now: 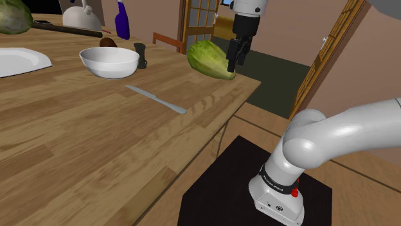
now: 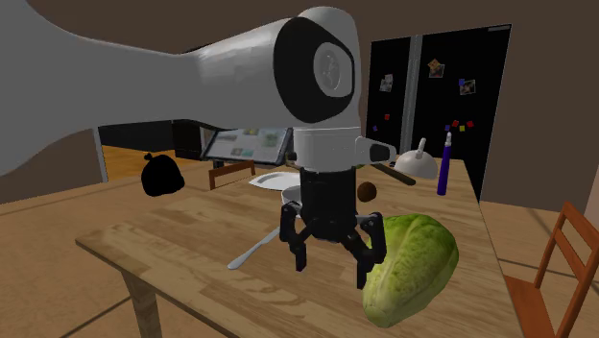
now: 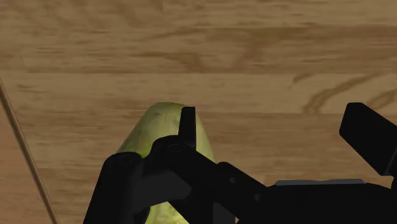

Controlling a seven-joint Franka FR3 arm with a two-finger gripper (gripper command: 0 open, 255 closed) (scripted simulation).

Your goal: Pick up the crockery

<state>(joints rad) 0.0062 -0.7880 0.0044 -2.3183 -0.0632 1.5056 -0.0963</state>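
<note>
Showing the wooden table (image 1: 77, 141), spreading beneath the gripper (image 2: 333, 267) and reaching far beyond it. Showing next the white arm (image 1: 340, 138), bending up from its stand and hanging the gripper above the table's corner. Showing the green lettuce head (image 1: 209, 59), lying on its side under and just beside the gripper, with one finger close to its leaves. Showing the white bowl (image 1: 109, 61), taken here as the crockery, sitting upright well apart from the gripper, on the far side of the lettuce head and further in over the table. Showing the gripper itself pointing downward, with fingers spread apart and clasping nothing. Showing last the table knife (image 1: 156, 99), lying flat between gripper and bowl, a little off the straight line joining them.

Judging the approach to the bowl as not yet begun. Risking, by descending from this spot, landing on the lettuce head or closing on it in place of the bowl. Risking, by sweeping low toward the bowl, nudging the lettuce head and rolling it toward the nearby table edge, or clipping the knife. Risking at the bowl itself a slipping grip on the smooth curved wall; probably needing one finger inside the rim and one outside.
</note>
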